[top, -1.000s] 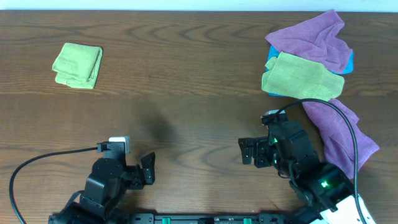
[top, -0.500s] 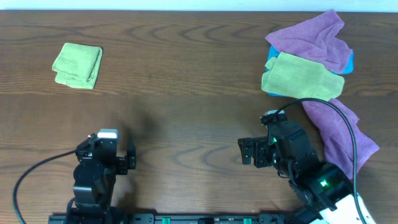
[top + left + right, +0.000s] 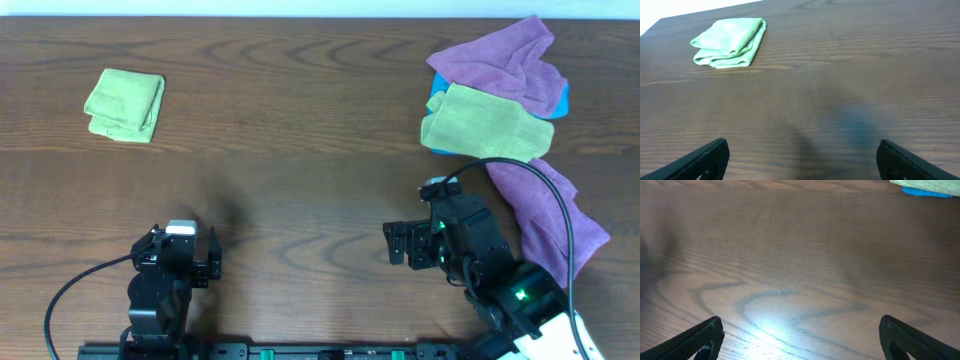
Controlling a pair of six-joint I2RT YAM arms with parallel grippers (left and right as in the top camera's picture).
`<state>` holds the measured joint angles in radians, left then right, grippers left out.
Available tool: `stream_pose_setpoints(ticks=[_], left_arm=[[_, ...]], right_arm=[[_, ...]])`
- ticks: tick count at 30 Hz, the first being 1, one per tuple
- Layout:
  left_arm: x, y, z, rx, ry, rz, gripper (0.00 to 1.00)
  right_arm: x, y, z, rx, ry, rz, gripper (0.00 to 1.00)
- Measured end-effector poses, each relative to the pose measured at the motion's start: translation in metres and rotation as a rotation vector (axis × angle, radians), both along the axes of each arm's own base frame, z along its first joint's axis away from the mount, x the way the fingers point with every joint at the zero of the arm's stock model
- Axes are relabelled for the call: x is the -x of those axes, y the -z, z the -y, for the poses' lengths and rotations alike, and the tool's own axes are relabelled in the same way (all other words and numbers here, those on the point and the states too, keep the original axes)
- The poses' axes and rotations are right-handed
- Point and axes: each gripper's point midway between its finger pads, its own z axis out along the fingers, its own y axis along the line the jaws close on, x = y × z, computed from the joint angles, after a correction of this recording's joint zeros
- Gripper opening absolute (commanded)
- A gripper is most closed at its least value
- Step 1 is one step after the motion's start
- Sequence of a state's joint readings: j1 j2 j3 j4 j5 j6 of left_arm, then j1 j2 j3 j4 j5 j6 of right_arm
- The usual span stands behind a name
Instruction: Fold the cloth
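The cloth (image 3: 125, 105) is bright lime-green and lies folded into a small bundle at the table's far left. It also shows in the left wrist view (image 3: 730, 42), far ahead and to the left of the fingers. My left gripper (image 3: 208, 258) (image 3: 802, 160) is open and empty, low near the table's front edge, well short of the cloth. My right gripper (image 3: 400, 243) (image 3: 800, 335) is open and empty over bare wood at the front right.
A duller yellow-green cloth (image 3: 485, 125) lies on a blue cloth (image 3: 560, 103) with a purple cloth (image 3: 500, 60) behind, at the far right. Another purple cloth (image 3: 555, 215) lies beside the right arm. The blue edge shows in the right wrist view (image 3: 925, 192).
My left arm has swung round from pointing right to pointing toward the far side and settled near the front edge. The right arm and the cloths have not moved.
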<state>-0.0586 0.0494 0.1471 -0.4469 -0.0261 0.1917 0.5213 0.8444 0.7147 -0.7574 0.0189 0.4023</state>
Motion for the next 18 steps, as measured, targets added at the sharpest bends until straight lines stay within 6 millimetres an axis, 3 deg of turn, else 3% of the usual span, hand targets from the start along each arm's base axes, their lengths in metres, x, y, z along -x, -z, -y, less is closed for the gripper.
stream_pose_setpoints(ticks=[18], left_arm=[[0.0,-0.0014,0.0,0.0,0.0,0.007,0.96]], right_arm=[[0.0001,0.0,-0.0001,0.0,0.0,0.0,0.99]])
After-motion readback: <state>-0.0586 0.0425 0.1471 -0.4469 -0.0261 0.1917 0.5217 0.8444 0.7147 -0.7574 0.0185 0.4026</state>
